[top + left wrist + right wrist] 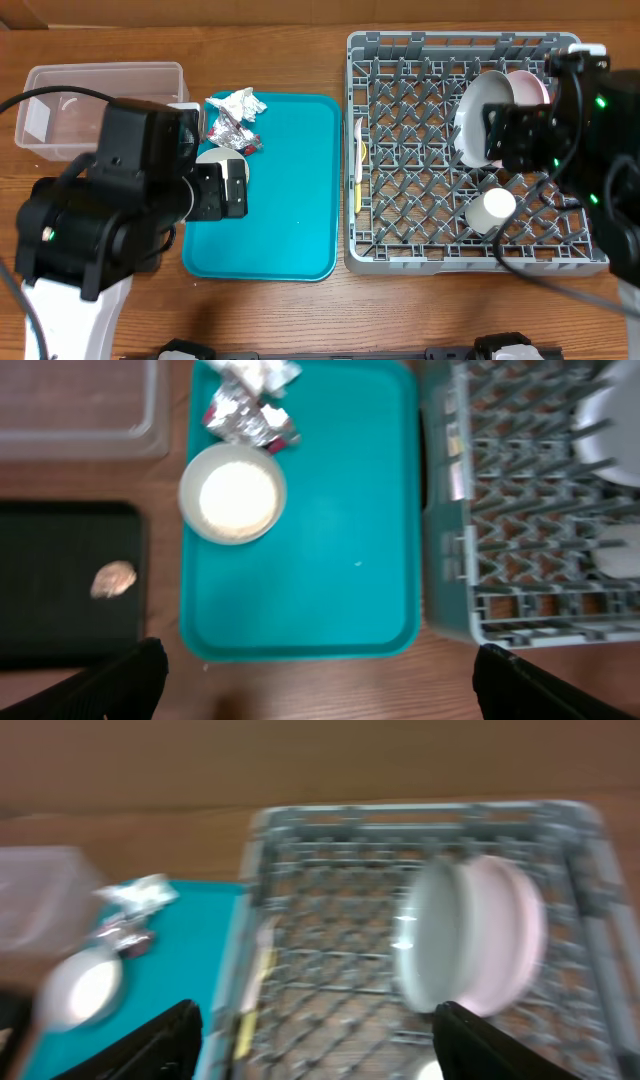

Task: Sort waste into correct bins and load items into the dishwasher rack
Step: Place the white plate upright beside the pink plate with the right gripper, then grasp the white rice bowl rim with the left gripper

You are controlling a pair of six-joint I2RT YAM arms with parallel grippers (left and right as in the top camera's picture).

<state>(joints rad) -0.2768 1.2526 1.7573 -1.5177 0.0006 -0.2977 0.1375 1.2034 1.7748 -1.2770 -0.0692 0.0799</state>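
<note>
The grey bowl sits at the teal tray's far left. Beside it lie the red-and-silver foil wrapper and the white napkin. A brown scrap lies in the black tray, and the clear tub stands behind it. In the dishwasher rack stand the grey plate and the pink plate. The white cup and the yellow utensil are in it too. My left gripper is open and empty above the tray's left side. My right gripper is open and empty over the rack.
The teal tray lies between the bins and the rack. My left arm hides the black tray from overhead. My right arm hangs over the rack's right side. The right wrist view is blurred.
</note>
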